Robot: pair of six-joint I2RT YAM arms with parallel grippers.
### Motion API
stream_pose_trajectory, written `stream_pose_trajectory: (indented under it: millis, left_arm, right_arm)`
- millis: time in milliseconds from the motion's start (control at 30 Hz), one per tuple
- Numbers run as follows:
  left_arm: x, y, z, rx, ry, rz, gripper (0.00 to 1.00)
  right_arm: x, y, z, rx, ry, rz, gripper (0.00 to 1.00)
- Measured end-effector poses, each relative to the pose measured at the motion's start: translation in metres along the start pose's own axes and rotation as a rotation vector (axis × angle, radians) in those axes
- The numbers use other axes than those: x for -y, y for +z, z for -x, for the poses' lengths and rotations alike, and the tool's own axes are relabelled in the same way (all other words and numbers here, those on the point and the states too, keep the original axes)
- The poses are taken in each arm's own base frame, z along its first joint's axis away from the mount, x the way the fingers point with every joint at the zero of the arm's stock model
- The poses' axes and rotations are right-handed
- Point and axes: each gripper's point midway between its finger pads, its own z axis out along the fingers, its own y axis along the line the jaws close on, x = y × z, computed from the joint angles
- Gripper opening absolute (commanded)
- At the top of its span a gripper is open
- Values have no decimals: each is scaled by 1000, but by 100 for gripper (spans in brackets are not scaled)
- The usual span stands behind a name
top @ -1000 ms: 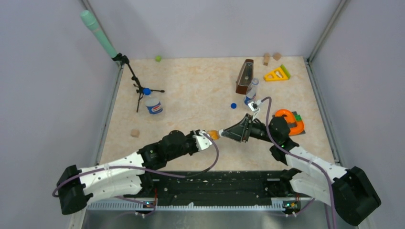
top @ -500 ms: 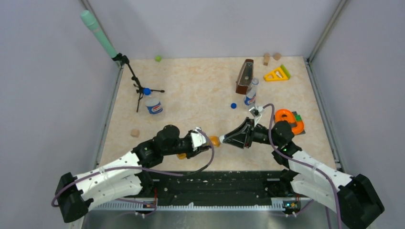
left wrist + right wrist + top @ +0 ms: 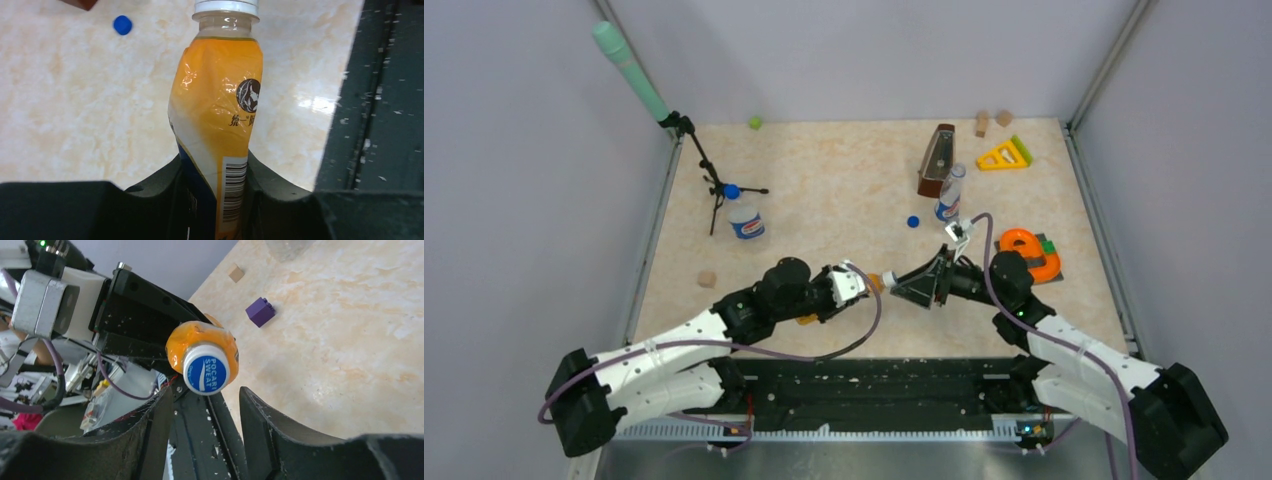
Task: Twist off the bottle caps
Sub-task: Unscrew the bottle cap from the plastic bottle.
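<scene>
My left gripper is shut on an orange-labelled bottle, which it holds lying sideways above the table. The bottle's white-rimmed cap, blue on top, faces my right gripper. That gripper is open, its fingertips on either side of the cap and apart from it. From above, the two grippers meet at the cap near the table's front middle. A loose dark blue cap lies on the table. Another blue cap sits on a clear bottle at the left.
A capless bottle stands beside a brown metronome. A microphone tripod is at the left, an orange toy at the right, and a yellow wedge at the back right. A purple cube and wooden blocks lie about.
My right gripper's jaws have opened off the cap, which stays on the bottle. Both arms stayed nearly in place; the left grip is unchanged.
</scene>
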Motion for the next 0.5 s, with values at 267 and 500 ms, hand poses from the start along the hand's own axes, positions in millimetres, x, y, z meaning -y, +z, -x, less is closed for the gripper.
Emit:
stream_pose_trajectory:
  millis: [267, 500]
  left_arm:
    - [-25, 2, -15, -52, 178, 147, 0]
    - [-47, -5, -13, -64, 367, 292, 0]
  right_arm:
    - [12, 2, 5, 28, 95, -84, 53]
    - [17, 4, 8, 53, 205, -123, 52]
